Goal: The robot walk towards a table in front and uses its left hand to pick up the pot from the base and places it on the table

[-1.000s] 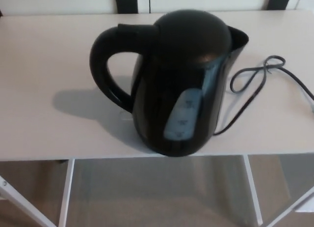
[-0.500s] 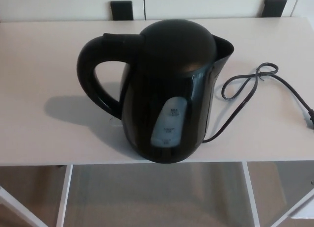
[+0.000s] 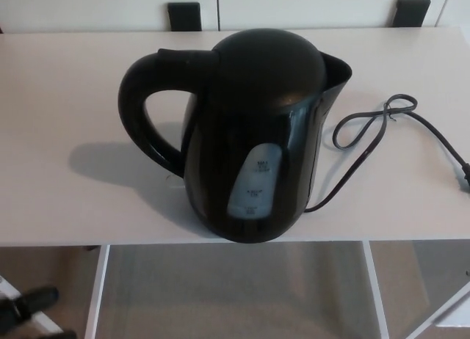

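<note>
- Pot (image 3: 253,133), a black electric kettle, stands upright on the white table (image 3: 59,75), close to the near edge, with its domed lid down.
- Its handle (image 3: 139,108) loops out to the picture's left, and the spout (image 3: 339,66) points right.
- On the front sits a pale water-level window (image 3: 254,181) with small dark markings, too blurred to read.
- The base is hidden under the pot's body, so it cannot be made out.
- A black power cord (image 3: 382,122) comes out low on the pot's right side, curls into a loop on the tabletop and runs off the right edge.
- Down in the bottom left corner is the left hand (image 3: 26,307), black, below the table edge and well apart from the pot.
- That hand is dim and partly cut off, but it is open.
- The right hand is out of the picture.
</note>
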Available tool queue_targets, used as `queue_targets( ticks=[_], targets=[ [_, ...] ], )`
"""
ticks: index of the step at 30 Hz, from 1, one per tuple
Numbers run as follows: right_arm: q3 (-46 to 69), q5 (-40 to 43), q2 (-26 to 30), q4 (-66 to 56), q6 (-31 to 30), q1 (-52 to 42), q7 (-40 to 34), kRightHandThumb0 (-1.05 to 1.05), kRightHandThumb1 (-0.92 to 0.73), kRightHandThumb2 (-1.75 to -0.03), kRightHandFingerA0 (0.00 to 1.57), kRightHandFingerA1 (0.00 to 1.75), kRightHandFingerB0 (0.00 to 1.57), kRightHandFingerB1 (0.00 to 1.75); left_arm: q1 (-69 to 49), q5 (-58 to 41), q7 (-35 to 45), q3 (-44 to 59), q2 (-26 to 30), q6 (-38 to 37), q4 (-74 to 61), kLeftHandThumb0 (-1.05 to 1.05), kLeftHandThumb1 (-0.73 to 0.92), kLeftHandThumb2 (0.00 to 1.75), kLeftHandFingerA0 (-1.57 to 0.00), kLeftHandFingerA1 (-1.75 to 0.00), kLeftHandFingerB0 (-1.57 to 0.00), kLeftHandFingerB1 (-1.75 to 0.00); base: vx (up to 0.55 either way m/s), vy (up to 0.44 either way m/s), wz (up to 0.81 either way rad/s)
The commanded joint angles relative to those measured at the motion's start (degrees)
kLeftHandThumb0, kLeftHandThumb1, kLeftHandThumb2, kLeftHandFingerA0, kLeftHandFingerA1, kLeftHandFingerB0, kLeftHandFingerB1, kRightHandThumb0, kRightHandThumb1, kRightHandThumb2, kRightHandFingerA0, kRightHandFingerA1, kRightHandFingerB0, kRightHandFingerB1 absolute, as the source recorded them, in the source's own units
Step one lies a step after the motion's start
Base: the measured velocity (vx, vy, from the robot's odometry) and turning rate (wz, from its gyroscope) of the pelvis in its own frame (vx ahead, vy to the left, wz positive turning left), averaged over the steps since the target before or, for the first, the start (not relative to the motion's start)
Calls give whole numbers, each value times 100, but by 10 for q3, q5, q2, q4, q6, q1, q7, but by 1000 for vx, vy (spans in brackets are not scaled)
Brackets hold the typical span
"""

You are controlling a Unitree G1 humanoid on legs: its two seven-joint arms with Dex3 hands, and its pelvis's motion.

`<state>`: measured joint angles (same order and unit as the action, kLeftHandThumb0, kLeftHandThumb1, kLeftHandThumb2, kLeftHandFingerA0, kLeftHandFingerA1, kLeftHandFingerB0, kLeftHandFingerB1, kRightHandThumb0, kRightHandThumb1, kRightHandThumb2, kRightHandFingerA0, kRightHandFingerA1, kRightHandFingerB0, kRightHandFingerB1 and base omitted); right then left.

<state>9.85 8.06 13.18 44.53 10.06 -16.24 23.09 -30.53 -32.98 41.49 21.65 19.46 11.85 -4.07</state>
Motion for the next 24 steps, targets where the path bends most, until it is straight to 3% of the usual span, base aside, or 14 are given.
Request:
queue_targets(
  ticks=[1,4,5,8,9,10,12,13,14,17,18,20,21,24],
  targets=[
    [9,1,2,-16,-3,-11,-21,-32,-49,-88,47,65,33,57,98,-535,98,258,133,26,-293,-74,38,77,-39,-55,-32,-45,0,0,0],
    [12,3,4,12,8,3,-14,-35,-47,-88,46,65,33,57,129,-509,26,275,139,-11,-310,-71,38,77,-38,-57,-31,-46,0,0,0],
    [11,3,4,11,6,3,-13,-34,-48,-88,44,64,32,56,136,-505,-2,278,143,-15,-317,-64,45,54,-44,-51,-37,-37,0,0,0],
    [10,0,6,15,9,7,-14,-35,-49,-88,43,63,35,57,168,-455,-82,269,142,-32,-334,-57,46,54,-46,-52,-39,-37,0,0,0],
    [9,-1,5,7,7,4,-16,-30,-70,-60,46,53,41,48,181,-432,-103,262,143,-28,-334,-67,36,71,-42,-55,-30,-43,0,0,0],
    [8,-1,4,-2,4,0,-18,-30,-70,-60,46,53,41,48,197,-404,-130,253,145,-24,-334,-67,36,71,-42,-55,-30,-43,0,0,0],
    [7,-4,4,3,8,1,-21,-34,-49,-88,42,62,32,56,238,-332,-146,228,141,-16,-320,-58,39,53,-39,-44,-28,-31,0,0,0],
    [6,-6,5,0,9,0,-20,-35,-49,-88,42,62,33,56,258,-269,-162,213,142,-9,-315,-58,36,68,-26,-44,-21,-37,0,0,0],
    [6,-5,5,-3,9,0,-19,-35,-49,-88,44,63,35,57,275,-220,-174,199,144,-1,-310,-27,21,82,-10,-52,-9,-51,0,0,0],
    [11,4,2,-3,-5,2,-18,-32,-50,-87,43,62,35,56,327,-100,-192,145,154,27,-284,-26,18,79,-7,-51,-6,-49,0,0,0],
    [10,2,3,-2,-4,2,-22,-33,-50,-87,44,62,36,57,350,-64,-177,118,161,21,-256,-48,40,52,-19,-32,-20,-28,0,0,0],
    [8,-1,4,-5,-3,1,-21,-34,-51,-88,43,62,34,56,376,-5,-160,79,174,4,-218,-52,42,53,-18,-31,-20,-28,0,0,0],
    [6,-4,6,-5,-4,-1,-22,-34,-50,-88,45,63,33,56,420,98,-138,-1,194,-30,-135,-29,21,81,-1,-48,0,-46,0,0,0],
    [7,-4,5,-2,-5,1,-26,-33,-50,-87,45,62,34,56,452,136,-141,-53,195,-31,-89,-30,20,81,-1,-49,0,-46,0,0,0]
  ],
)
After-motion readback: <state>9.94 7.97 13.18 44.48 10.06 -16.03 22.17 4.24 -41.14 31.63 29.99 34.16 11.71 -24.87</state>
